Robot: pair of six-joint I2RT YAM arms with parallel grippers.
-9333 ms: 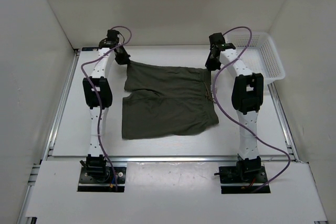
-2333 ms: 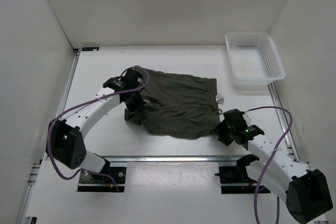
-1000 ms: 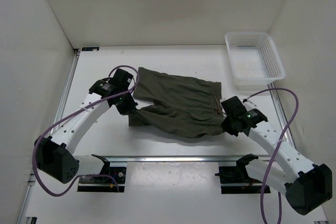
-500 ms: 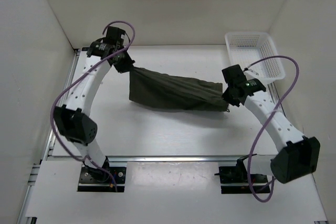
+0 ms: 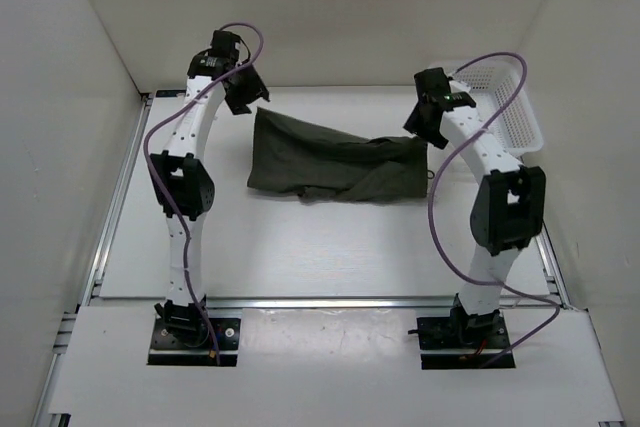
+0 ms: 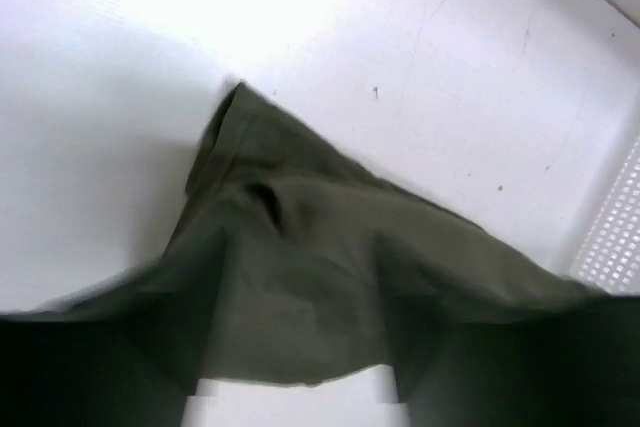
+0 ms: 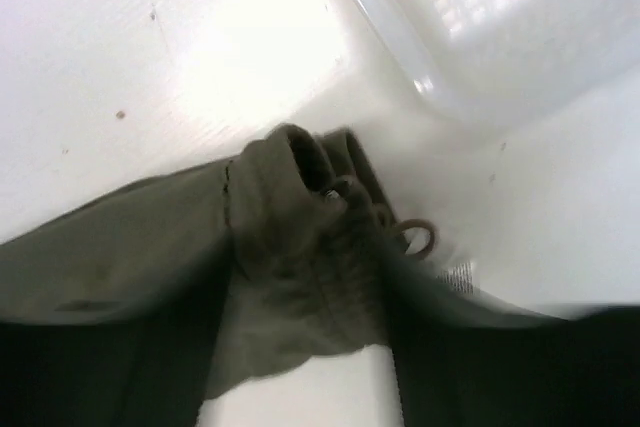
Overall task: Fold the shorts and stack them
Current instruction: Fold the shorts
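Note:
The dark olive shorts [image 5: 330, 162] lie in a loose, rumpled band across the far middle of the table. My left gripper [image 5: 243, 105] hovers just past their left end, my right gripper [image 5: 420, 132] just over their right end. In the left wrist view the shorts [image 6: 320, 277] spread below my left gripper [image 6: 295, 372], whose dark, blurred jaws stand apart. The right wrist view shows the waistband end of the shorts [image 7: 300, 267], with a drawstring loop [image 7: 415, 237] and a white tag [image 7: 455, 275], under my right gripper [image 7: 300, 362], also with jaws apart. Neither pinches the cloth.
A white mesh basket [image 5: 520, 117] stands at the far right corner, partly behind my right arm, and shows close in the right wrist view [image 7: 500, 27]. White walls enclose the table on three sides. Both arms stretch up from the near edge toward the back.
Both grippers carried the shorts toward the back of the table, then opened. The cloth has dropped into a rumpled band and both grippers have lifted off its ends.

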